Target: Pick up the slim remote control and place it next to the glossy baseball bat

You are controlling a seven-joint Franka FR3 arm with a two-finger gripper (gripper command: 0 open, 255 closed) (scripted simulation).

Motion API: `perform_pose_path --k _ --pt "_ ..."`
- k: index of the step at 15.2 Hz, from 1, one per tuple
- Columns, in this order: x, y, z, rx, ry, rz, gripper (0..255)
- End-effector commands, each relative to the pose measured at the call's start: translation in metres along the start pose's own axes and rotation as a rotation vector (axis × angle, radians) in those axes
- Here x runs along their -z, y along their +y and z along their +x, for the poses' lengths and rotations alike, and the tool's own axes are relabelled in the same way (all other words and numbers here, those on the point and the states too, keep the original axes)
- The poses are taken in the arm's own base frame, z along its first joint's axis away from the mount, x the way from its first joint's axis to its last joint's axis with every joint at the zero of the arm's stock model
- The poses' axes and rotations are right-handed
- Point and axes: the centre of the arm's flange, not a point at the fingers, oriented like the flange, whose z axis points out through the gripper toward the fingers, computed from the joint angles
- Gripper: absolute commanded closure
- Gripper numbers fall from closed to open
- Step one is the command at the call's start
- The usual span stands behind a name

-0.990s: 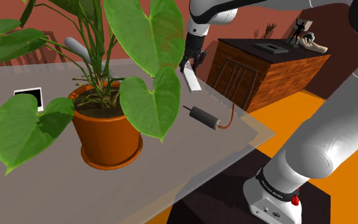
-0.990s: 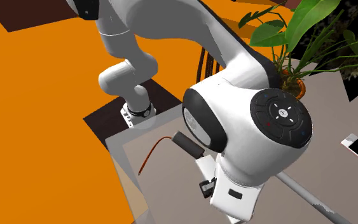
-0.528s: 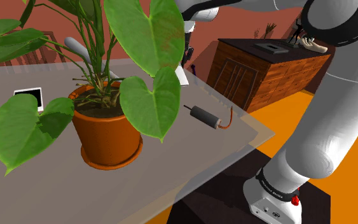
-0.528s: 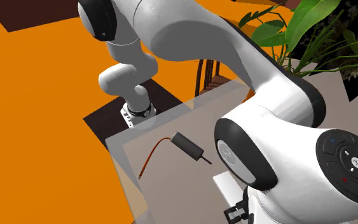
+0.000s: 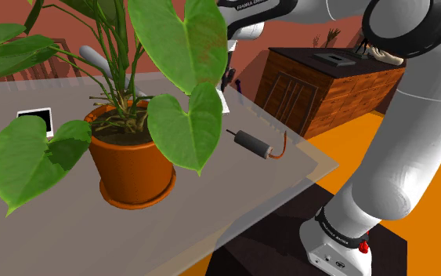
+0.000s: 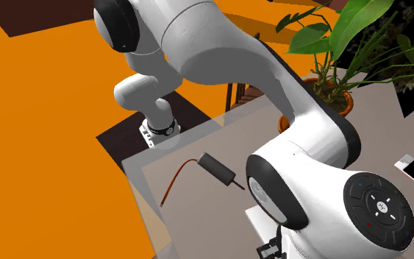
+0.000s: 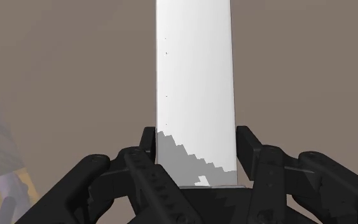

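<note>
My gripper point(image 7: 196, 167) is shut on a slim white remote control point(image 7: 196, 76), its black fingers point(image 7: 149, 145) clasping the two long sides near one end. In the shoulder view the gripper point(image 5: 228, 77) hangs over the far part of the table, partly behind a big leaf, with the remote point(image 5: 223, 101) pointing down from it. The second exterior view has the remote point(image 6: 259, 221) under the arm's large wrist joint. The grey baseball bat point(image 5: 93, 56) lies behind the plant, mostly hidden by stems and leaves.
A large potted plant point(image 5: 132, 161) in an orange pot stands mid-table. A dark cylinder with an orange cord point(image 5: 250, 142) lies near the table's edge point(image 5: 320, 161). A white-framed dark card point(image 5: 37, 120) lies toward the shoulder view's left. A wooden cabinet point(image 5: 328, 86) stands beyond.
The gripper has carried the remote toward the shoulder view's left and farther back, closer to the plant. Its hold has not changed.
</note>
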Motion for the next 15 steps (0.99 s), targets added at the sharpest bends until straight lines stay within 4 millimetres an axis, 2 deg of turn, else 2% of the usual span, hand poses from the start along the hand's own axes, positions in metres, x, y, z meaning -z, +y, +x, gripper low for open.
perform_pose_path --k 1,15 --pt "-0.010 0.001 0.000 0.000 0.001 0.000 255" --pt "-0.084 0.002 0.000 0.000 0.001 0.000 255"
